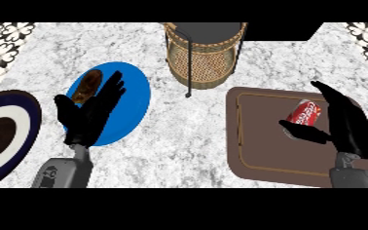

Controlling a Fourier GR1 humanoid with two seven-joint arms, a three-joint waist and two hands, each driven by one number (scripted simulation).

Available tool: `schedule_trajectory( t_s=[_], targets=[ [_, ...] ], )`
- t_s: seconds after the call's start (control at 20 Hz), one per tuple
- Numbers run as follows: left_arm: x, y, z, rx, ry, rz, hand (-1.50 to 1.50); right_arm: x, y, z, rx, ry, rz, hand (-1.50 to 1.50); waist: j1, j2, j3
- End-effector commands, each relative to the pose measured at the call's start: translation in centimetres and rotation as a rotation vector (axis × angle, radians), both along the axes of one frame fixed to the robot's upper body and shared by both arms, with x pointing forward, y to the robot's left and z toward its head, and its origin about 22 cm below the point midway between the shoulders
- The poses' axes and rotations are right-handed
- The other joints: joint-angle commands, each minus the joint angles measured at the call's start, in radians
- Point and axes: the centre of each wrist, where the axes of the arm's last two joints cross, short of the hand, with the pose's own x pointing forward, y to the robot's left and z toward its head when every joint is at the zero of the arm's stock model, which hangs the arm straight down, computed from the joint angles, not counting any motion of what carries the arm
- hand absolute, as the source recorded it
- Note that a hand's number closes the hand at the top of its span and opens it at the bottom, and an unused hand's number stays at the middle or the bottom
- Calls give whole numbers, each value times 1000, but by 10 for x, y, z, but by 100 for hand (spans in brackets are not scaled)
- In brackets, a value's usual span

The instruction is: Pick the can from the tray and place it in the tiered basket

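- Red soda can with white lettering (304, 113) lay on its side on the brown rectangular tray (251, 151), in the tray's upper right part, well apart from the basket.
- Right hand (343, 122) sat just beside the can on its right; fingers straight and spread, thumb reaching under the can's lower end toward the left. Nothing pinched yet, and I couldn't tell whether the thumb actually touched the can.
- Left hand (90, 112) rested flat and spread over the blue round plate (133, 102), fingers up, idle. A brown pastry-like item (86, 86) lay on that plate beside the fingers.
- My read: the step was the grasp, still before closure.
- To do it well: centre the palm over the can's mid-length, fingers on the far side, thumb opposite, squeezing across the round body rather than along it.
- A can on its side rolls. Close both sides together, or it would likely skid toward the tray's rim.
- Lift straight up clear of the rim before any sideways travel.
- Woven wicker tiered basket with black wire frame (203, 53) stood up and to the left of the tray; the route should come in above its rim and avoid the uprights.
- Dark-rimmed plate (22, 126) at the far left edge was out of the path.
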Motion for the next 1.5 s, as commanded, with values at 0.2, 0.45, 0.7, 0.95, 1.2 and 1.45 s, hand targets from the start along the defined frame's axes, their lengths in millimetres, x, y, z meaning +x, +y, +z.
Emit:
schedule_trajectory(
  t_s=[0.2, 0.45, 0.7, 0.95, 1.2, 1.45],
  targets=[
    [-9, -13, -4, -16, 1, -4, 0, 4, 27, -25, -39, -24, 120, 150, -1, 1, 2],
    [-1, -7, -5, -29, 11, -3, 0, 5, 5, -25, -52, -108, 123, 150, -3, 2, 2],
    [-1, 1, -7, -9, 1, -18, 0, 17, 0, -37, -110, 234, 316, 150, 11, 6, 1],
    [6, 1, -2, -3, 6, -14, 0, 42, -25, -12, -78, 365, 433, 150, 5, 4, 2],
    [7, 1, -3, -6, 1, 15, 0, 41, -10, 43, 73, 291, 466, 150, -11, -1, 1],
    [5, 0, -10, -6, 8, 24, 0, 45, -18, 117, 231, 112, 492, 150, -19, -4, 0]
  ],
)
